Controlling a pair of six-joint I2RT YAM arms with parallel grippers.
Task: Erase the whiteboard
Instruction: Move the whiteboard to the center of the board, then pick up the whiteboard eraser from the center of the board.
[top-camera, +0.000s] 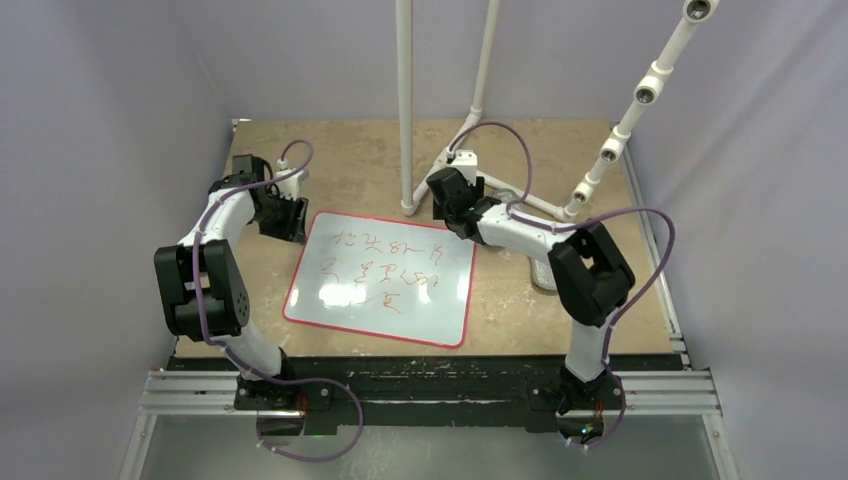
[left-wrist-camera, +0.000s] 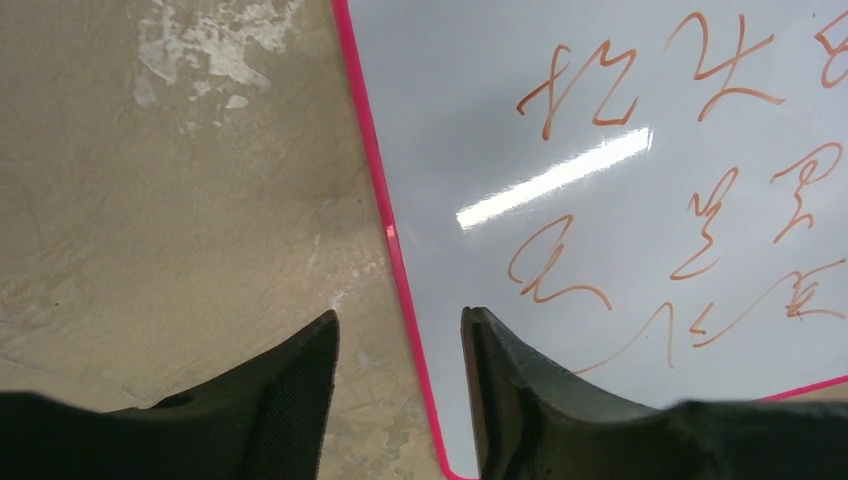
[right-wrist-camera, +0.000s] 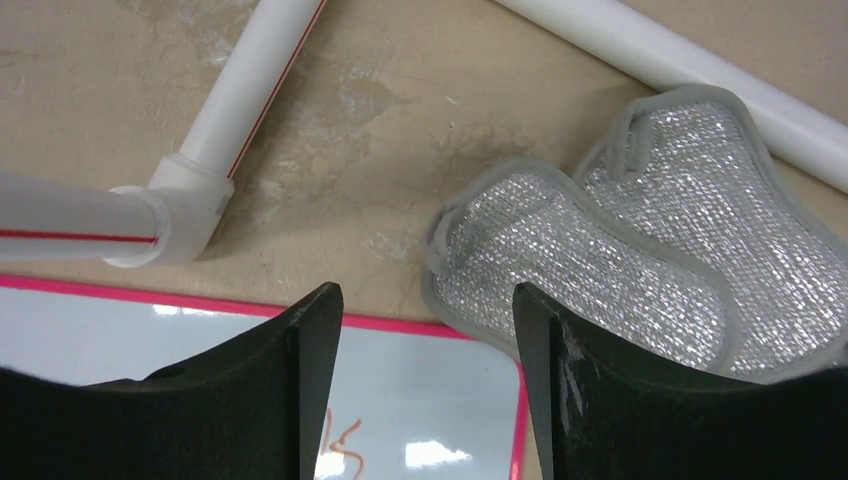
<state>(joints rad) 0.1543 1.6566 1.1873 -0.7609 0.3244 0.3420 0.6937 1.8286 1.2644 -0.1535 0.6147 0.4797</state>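
At the middle of the tabletop (top-camera: 560, 325) lies the whiteboard (top-camera: 380, 285), flat and covered in red scribbles (left-wrist-camera: 560, 100) from end to end, so none of the wiping is done. My left claw (left-wrist-camera: 400, 325) hangs over the board's left rim with its jaws parted a little and nothing between them. My right claw (right-wrist-camera: 428, 300) hovers at the far right corner of the board, jaws wide and empty.

Just beyond that corner are two silvery-grey pads, the nearer pad (right-wrist-camera: 570, 260) seeming to overlap the edge of the farther pad (right-wrist-camera: 690, 190), both close to the white pipe frame (right-wrist-camera: 250, 80). I judge that I am at the fetching step: I need something to wipe with, and a pad looks like the tool.

The next move calls for carrying the right claw out over the nearer pad, dropping to the tabletop and pinching its raised border. The pad lies flat and thin, so I must come down low, and lift only one.
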